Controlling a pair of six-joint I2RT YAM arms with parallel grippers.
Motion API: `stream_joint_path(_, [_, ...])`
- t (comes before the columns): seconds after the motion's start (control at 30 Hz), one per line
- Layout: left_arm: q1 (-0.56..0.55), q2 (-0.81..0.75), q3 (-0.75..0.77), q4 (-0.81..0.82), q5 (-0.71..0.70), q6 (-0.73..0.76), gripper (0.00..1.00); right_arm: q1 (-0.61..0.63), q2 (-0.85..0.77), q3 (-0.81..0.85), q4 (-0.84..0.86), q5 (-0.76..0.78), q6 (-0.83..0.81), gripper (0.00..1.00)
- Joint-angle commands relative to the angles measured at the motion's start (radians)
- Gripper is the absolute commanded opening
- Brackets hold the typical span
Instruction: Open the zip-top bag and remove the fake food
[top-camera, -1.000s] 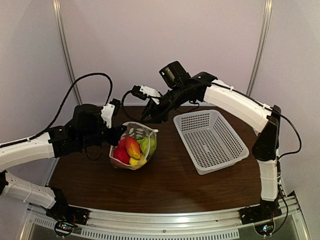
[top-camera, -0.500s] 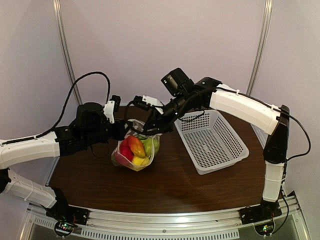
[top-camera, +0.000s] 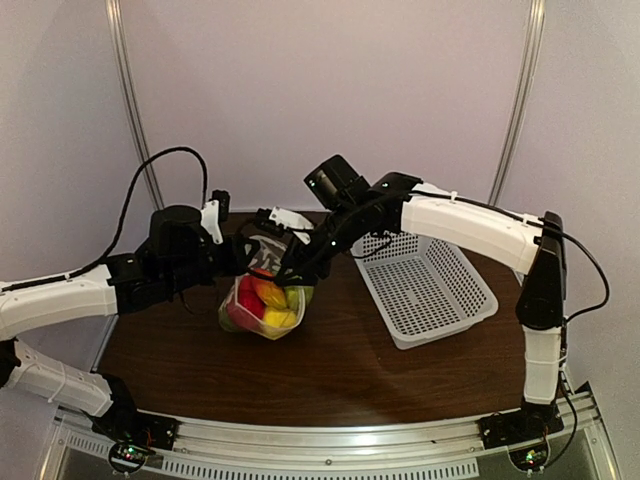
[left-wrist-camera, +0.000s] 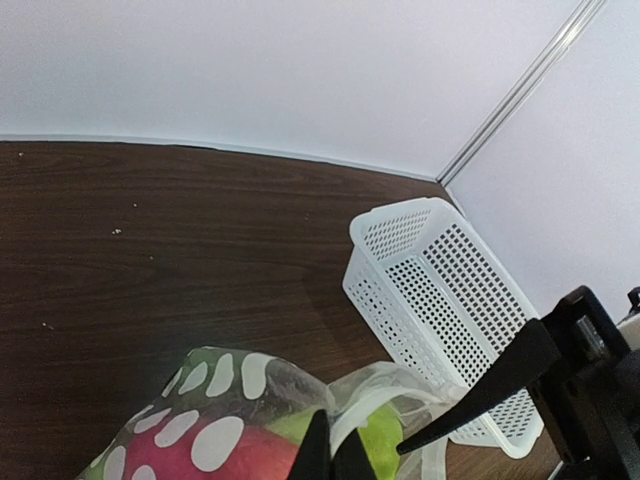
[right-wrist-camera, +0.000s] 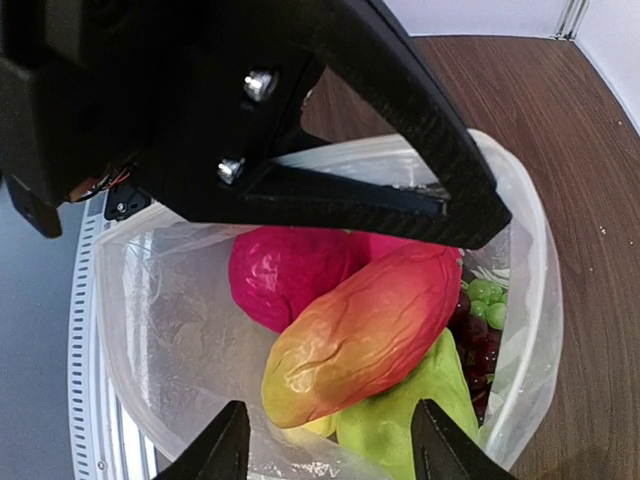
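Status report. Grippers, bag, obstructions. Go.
Left gripper shut on the zip-top bag rim. Right gripper open, over the bag mouth. All fake food inside, orange-red piece on top. Basket apart to the right, not in the way.

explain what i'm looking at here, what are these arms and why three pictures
These are two robot arms bolted to a table. The wide picture looks down from above and behind them; the other two come from a camera on each wrist. On the table sits a white basket; beside it is a clear dotted bag of plastic fruit. The left hand is pinched shut on the bag's rim. The right hand is open and holds nothing; its fingers hover at the bag's open mouth, above the fruit.
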Motion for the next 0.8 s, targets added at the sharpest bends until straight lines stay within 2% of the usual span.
stream_joint_path(0.0, [0.008, -0.025, -0.012, 0.046, -0.03, -0.079, 0.0, 0.039, 0.033, 0.001, 0.023, 0.091, 0.03, 0.56])
stream_joint_path(0.1, [0.009, -0.036, -0.024, 0.051, -0.036, -0.098, 0.0, 0.059, 0.047, -0.009, 0.039, 0.149, 0.051, 0.6])
stream_joint_path(0.17, [0.008, -0.047, -0.035, 0.051, -0.044, -0.107, 0.0, 0.066, 0.052, -0.025, 0.067, 0.187, 0.086, 0.69])
stream_joint_path(0.33, [0.009, -0.075, -0.056, 0.055, -0.061, -0.128, 0.0, 0.073, 0.076, -0.033, 0.124, 0.271, 0.172, 0.83])
stream_joint_path(0.43, [0.01, -0.092, -0.07, 0.062, -0.07, -0.15, 0.0, 0.079, 0.094, -0.036, 0.148, 0.286, 0.201, 0.98])
stream_joint_path(0.57, [0.015, -0.111, -0.086, 0.076, -0.07, -0.171, 0.0, 0.091, 0.115, -0.043, 0.173, 0.301, 0.208, 0.98])
stream_joint_path(0.77, [0.032, -0.12, -0.117, 0.089, -0.047, -0.229, 0.0, 0.096, 0.102, -0.111, 0.286, 0.326, 0.206, 0.92])
